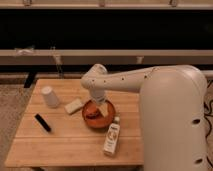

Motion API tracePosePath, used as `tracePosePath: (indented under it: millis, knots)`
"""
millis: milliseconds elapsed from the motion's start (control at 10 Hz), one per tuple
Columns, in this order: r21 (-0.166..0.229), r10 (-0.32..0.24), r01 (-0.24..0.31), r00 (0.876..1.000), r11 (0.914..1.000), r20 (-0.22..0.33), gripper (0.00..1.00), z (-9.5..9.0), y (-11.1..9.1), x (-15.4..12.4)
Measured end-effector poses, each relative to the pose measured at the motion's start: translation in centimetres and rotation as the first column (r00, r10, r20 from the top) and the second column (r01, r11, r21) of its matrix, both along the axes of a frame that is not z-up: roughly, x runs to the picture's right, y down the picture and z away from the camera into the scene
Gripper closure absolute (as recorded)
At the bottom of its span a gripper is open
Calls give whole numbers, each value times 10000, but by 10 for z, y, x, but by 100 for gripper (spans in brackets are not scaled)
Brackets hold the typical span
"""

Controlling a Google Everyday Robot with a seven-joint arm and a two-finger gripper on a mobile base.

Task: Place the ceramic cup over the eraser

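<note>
The ceramic cup [49,96] is small, plain white and tapered, and stands upside down near the table's back left. The eraser [42,122], a slim black bar, lies on the wood in front of the cup, apart from it. My gripper [103,108] hangs at the end of the white arm over the brown bowl [98,115] in the middle of the table, well to the right of both the cup and the eraser.
A pale cream block [74,106] lies between the cup and the bowl. A white-labelled bottle [112,137] lies near the front edge, right of centre. The wooden table [65,145] has a dark shelf and rails behind it. My white body fills the right side.
</note>
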State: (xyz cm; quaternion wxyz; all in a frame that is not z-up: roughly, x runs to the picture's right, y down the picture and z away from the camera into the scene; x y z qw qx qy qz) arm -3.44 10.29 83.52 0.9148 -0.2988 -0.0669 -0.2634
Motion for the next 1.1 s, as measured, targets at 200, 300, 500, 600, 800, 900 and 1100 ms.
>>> tracePosePath:
  millis: [200,300,500,600,800,900,1100]
  knots:
    - [0,0,0,10000,10000,0,20,0,0,0]
    - [0,0,0,10000,10000,0,20,0,0,0]
    - [0,0,0,10000,10000,0,20,0,0,0]
    - [7,3,-3,10000,10000,6,20,0,-1,0]
    - [25,-134,133,9996,9999,243,20,0,-5,-3]
    - [64,-299,296,9975,9995,642,20,1,-15,-18]
    - [158,-486,471,9924,9988,1132,20,3,-32,-45]
